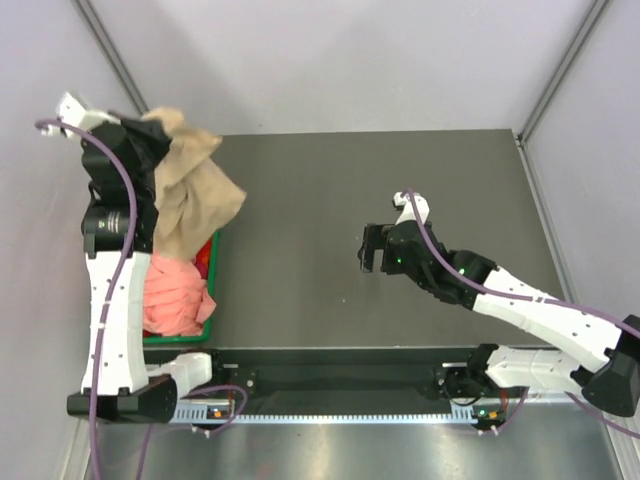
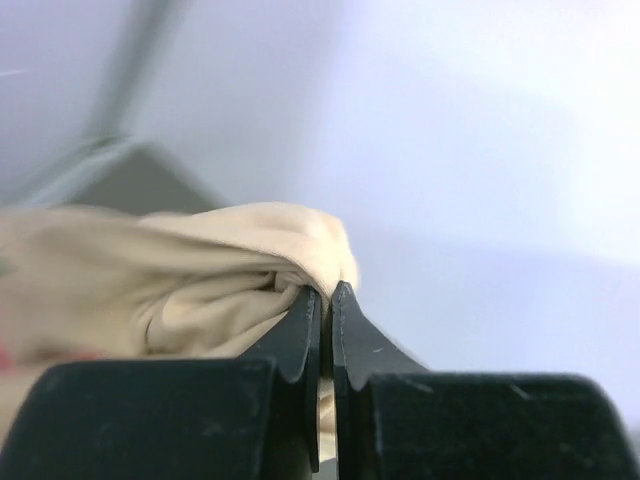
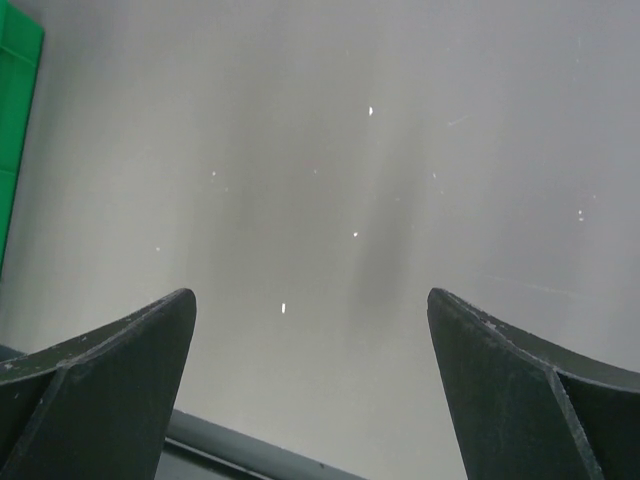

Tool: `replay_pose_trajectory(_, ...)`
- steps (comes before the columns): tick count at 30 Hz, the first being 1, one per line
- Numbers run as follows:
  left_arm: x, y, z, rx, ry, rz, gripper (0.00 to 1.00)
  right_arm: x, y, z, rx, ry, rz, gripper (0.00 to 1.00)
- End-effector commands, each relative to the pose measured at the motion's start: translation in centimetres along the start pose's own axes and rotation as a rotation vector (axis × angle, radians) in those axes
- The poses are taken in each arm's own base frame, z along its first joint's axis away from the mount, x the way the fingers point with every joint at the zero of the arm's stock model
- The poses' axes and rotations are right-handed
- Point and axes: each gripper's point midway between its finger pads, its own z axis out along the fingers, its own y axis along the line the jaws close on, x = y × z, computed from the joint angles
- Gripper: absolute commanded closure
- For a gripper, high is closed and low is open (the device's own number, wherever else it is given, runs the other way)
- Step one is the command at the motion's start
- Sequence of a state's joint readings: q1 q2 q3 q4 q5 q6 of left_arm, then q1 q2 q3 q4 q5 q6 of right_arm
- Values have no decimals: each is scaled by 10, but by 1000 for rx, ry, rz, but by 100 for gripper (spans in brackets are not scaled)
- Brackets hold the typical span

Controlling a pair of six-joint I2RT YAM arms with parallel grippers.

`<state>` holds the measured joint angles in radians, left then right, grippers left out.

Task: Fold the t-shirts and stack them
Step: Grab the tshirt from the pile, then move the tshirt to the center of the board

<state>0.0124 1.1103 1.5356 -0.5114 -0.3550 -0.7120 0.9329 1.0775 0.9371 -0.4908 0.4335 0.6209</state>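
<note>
The dark surface carried a green bin at its left edge, with salmon-pink t-shirts bunched inside. The tan t-shirt hung above the bin's far end, lifted and draping in loose folds. It was pinched at a gathered fold by the left hand, jaws clenched on the cloth. The right hand hovered over the middle of the surface, jaws spread wide and grasping nothing. The cloth looked light, limp and quick to slump — a hold at a shoulder seam or hem corner would likely let it hang flatter for spreading.
</note>
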Motion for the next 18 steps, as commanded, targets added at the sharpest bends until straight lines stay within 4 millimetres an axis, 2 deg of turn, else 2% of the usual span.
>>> replay_pose_trajectory(1,-32,-127,-20,547,25,-99,100,-28,10,-6,-2,-52,24,0)
replay_pose_trajectory(2,-40,-148,-30,649,20,-121,100,-28,10,-7,0,-52,25,0)
replay_pose_trajectory(4,-21,-178,-48,813,143,-175,100,-31,9,-8,8,-57,31,0)
replay_pose_trajectory(6,-7,-197,-60,919,195,-188,100,-33,7,-9,17,-63,38,0)
replay_pose_trajectory(7,17,-210,-73,973,256,-165,100,-35,5,-10,25,-70,49,0)
replay_pose_trajectory(9,59,-212,-77,995,332,-103,100,-39,-1,-13,48,-88,63,0)
replay_pose_trajectory(10,84,-216,-92,1035,407,-90,100,-39,-5,-13,64,-93,79,0)
replay_pose_trajectory(11,124,-202,-90,1014,508,-76,100,-39,-10,-13,85,-96,87,0)
replay_pose_trajectory(13,171,-184,-100,993,671,-97,100,-36,-24,-15,130,-99,107,0)
replay_pose_trajectory(14,220,-153,-97,911,790,-97,100,-34,-29,-15,144,-93,113,0)
replay_pose_trajectory(16,265,-119,-108,832,918,-91,100,-25,-44,-15,168,-69,126,0)
replay_pose_trajectory(17,301,-82,-110,730,998,-69,100,-22,-50,-14,176,-64,136,0)
replay_pose_trajectory(18,316,-61,-112,675,1025,-32,87,-14,-55,-13,169,-49,138,0)
